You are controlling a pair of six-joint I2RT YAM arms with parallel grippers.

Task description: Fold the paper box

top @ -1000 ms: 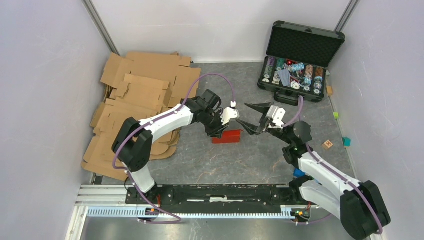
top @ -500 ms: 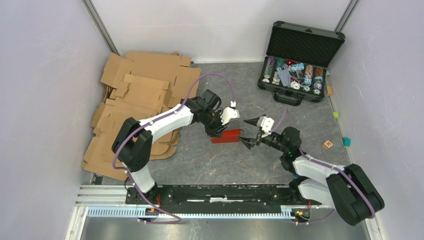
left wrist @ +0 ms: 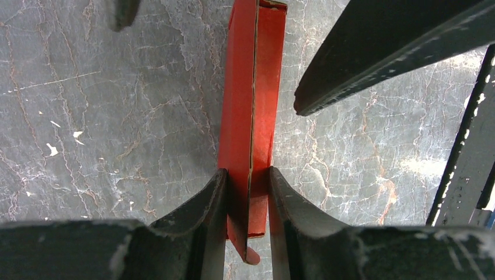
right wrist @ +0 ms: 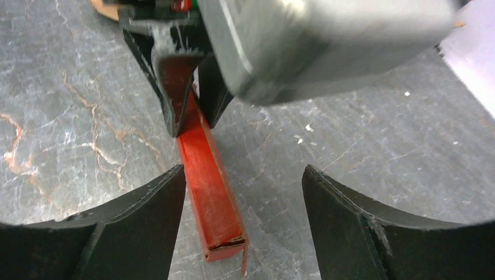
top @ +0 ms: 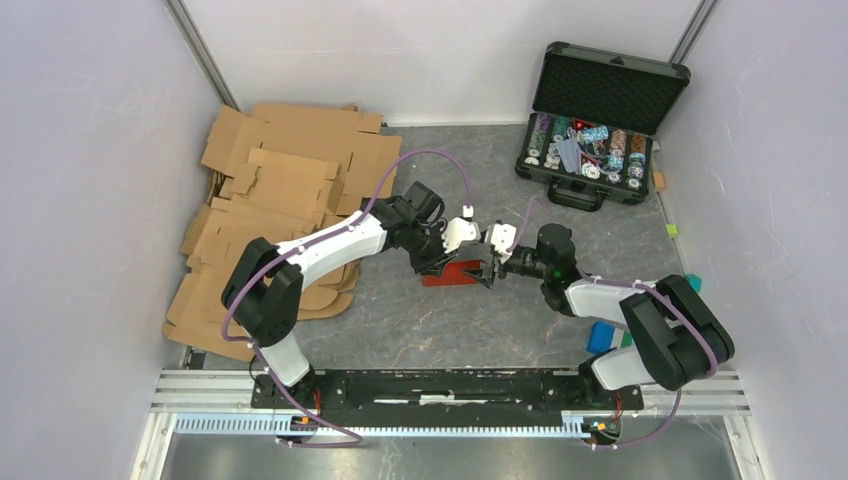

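The paper box (top: pixel 455 273) is a bright red, narrow folded piece standing on edge on the grey table. My left gripper (top: pixel 441 262) is shut on its left end. In the left wrist view both fingers pinch the red walls (left wrist: pixel 251 87) at the gripper (left wrist: pixel 248 175). My right gripper (top: pixel 487 267) is open at the box's right end. In the right wrist view the box end (right wrist: pixel 210 201) sits just inside the left finger (right wrist: pixel 157 210), with a wide gap to the other finger. The right gripper (right wrist: pixel 243 172) holds nothing.
Brown corrugated cardboard sheets (top: pixel 280 195) are piled at the back left. An open black case of poker chips (top: pixel 590 140) stands at the back right. Small blocks lie on the right: wooden (top: pixel 656 289), teal (top: pixel 693 283), blue (top: pixel 600 336).
My right arm has swung left and down from above the table to the box's right end, its open jaws now astride that end. The left gripper and the box have stayed put.
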